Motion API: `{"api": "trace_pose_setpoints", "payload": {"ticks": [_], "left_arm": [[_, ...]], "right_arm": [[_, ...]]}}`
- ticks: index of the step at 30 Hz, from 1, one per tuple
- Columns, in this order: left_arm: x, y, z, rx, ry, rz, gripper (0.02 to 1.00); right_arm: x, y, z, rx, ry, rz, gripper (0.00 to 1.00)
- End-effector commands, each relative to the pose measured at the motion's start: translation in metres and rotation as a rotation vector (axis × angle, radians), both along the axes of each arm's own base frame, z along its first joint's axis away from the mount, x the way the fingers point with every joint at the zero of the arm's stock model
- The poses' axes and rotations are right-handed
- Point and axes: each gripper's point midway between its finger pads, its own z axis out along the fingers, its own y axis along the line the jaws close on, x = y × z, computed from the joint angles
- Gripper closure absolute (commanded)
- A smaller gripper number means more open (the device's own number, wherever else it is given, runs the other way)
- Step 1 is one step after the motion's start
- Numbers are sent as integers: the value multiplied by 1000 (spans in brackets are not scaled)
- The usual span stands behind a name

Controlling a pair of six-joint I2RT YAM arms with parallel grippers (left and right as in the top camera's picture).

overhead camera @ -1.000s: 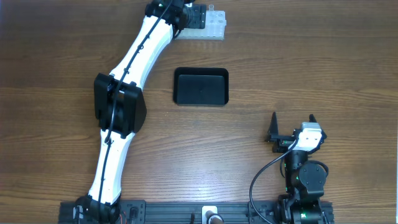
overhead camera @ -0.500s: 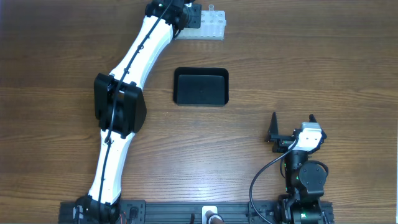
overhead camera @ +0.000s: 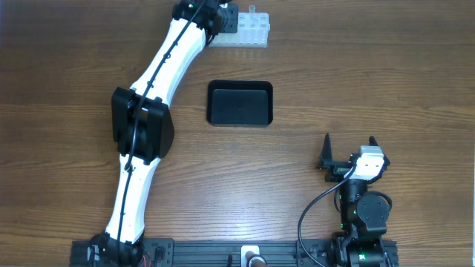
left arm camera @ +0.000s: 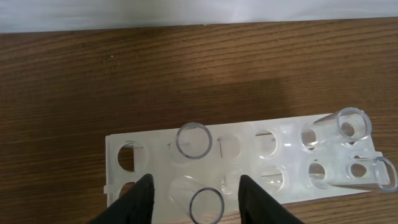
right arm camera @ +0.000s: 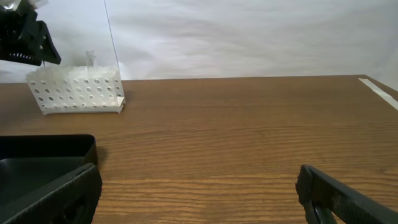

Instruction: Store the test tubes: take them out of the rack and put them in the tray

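Note:
A white test tube rack (overhead camera: 251, 31) stands at the far edge of the table; it is also visible as the rack (left arm camera: 249, 162) and the rack (right arm camera: 78, 90). Several clear tubes stand in it, among them one tube (left arm camera: 194, 140) and another tube (left arm camera: 352, 123) at the far end. My left gripper (overhead camera: 226, 18) hovers over the rack's left end, open, and the left gripper (left arm camera: 198, 202) has its fingers on either side of a tube (left arm camera: 206, 204) without touching it. The black tray (overhead camera: 240, 103) lies empty mid-table. My right gripper (overhead camera: 349, 152) rests open near its base.
Bare wooden tabletop surrounds the tray (right arm camera: 43, 155) and rack. A white wall rises just behind the rack. The left arm's black gripper (right arm camera: 25, 37) shows above the rack's left end.
The left gripper has closed partway over the rack. The right arm has not moved.

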Motion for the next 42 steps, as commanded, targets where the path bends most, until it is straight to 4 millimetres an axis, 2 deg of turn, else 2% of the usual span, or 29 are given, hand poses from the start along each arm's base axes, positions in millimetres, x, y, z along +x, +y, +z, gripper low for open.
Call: {"api": "trace_pose_setpoints", "payload": {"ticks": [1,4,9,13,19,35,42], "left_arm": [[6,6,4,3,-19,22,636],[7,7,4,3,-19,24,658],[7,7,4,3,-19,24,752],[7,7,4,3,-19,24,774],[7,7,4,3,-19,24,888],[6,6,5,3,-18,21,904],[3,6,25,30,-34,36,910]], "right_arm": [[0,1,-2,-8,1,4,7],[0,1,-2,-8,1,4,9],[0,1,-2,-8,1,4,9],[0,1,-2,-8,1,4,9],[0,1,-2,-8,1,4,9],[0,1,-2,-8,1,4,7],[0,1,-2,-8,1,4,7]]}}
